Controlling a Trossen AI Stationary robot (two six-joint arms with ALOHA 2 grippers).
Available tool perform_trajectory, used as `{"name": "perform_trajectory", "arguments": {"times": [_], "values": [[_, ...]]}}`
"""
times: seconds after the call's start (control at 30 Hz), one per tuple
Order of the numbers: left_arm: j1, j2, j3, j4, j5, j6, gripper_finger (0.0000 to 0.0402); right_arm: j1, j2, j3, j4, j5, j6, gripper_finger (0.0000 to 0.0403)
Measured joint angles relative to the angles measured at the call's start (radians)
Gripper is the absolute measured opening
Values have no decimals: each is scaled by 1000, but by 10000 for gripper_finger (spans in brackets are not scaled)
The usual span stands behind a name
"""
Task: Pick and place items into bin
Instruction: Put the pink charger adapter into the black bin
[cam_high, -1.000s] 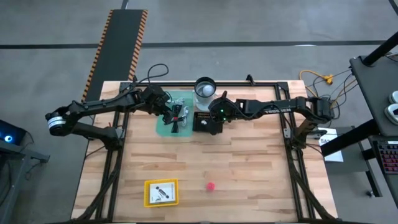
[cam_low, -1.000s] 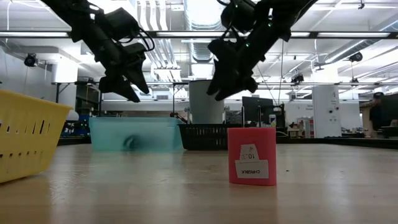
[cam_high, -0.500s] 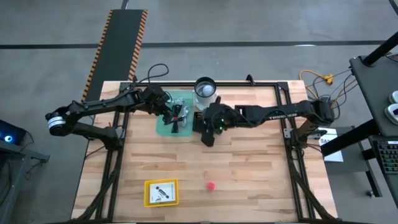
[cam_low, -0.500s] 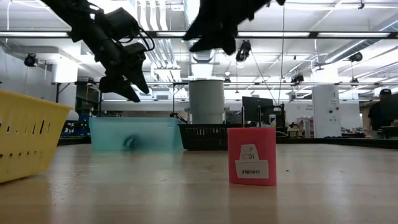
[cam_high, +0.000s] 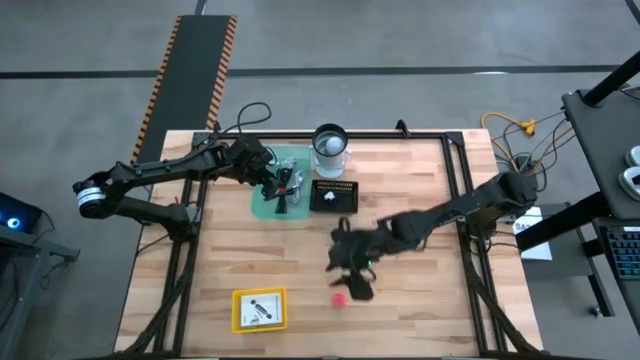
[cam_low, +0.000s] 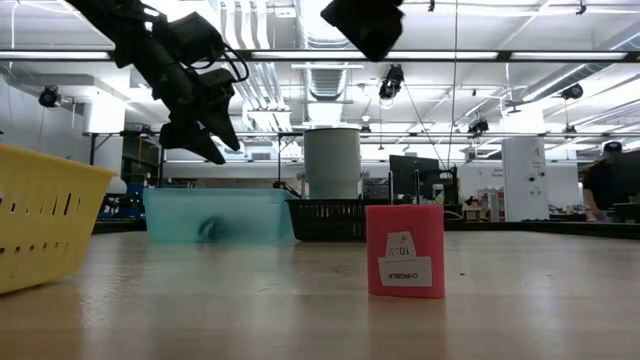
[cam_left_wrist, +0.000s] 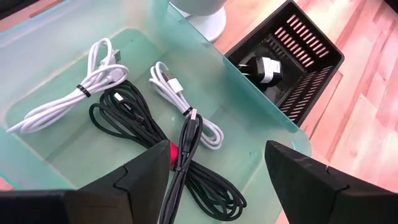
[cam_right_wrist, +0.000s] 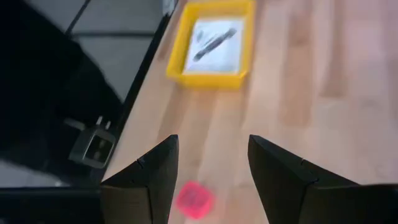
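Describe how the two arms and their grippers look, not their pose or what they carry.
Both arms are dark, slim and jointed. The left arm has a pale ring at its base end. The right arm shows a small green light near its wrist. Each gripper, left gripper and right gripper, ends in two broad, angular black jaws.

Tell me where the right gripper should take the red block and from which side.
Grip the red block across its two opposite upright faces, coming straight down from above. It stands free on the table, flat-sided, with nothing touching it, as the low view shows. The right gripper is open with empty fingers, still well above the table and off to the block's side, so it must move across and well down.
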Motion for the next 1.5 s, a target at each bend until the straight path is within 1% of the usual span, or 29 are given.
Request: {"name": "perform_trajectory", "arguments": {"times": [0.13, 0.3, 0.37, 0.5, 0.7, 0.8, 0.9, 1.07, 1.2, 1.33, 1.5], "values": [[0, 0, 0, -1, 0, 0, 245, 65, 61, -1, -12, 8, 33, 178], [0, 0, 0, -1, 0, 0, 245, 96, 142, 0, -19, 32, 91, 183], [0, 0, 0, -1, 0, 0, 245, 98, 164, 1, -19, 58, 123, 197], [0, 0, 0, -1, 0, 0, 245, 98, 178, 3, -17, 60, 172, 237], [0, 0, 0, -1, 0, -1, 245, 112, 198, 2, -19, 57, 171, 295], [0, 0, -1, -1, 0, 0, 245, 120, 229, 2, -20, 54, 164, 312], [0, 0, -1, -1, 0, 0, 245, 122, 262, 2, -20, 53, 164, 320], [0, 0, -1, -1, 0, 0, 244, 122, 296, 2, -20, 53, 192, 320], [0, 0, -1, -1, 0, 0, 245, 122, 309, 2, -24, 53, 195, 305], [0, 0, -2, -1, 0, 0, 244, 122, 309, 2, -21, 53, 195, 280], [0, 1, -2, -1, 0, 1, 244, 122, 309, 2, -25, 53, 225, 233]]}}
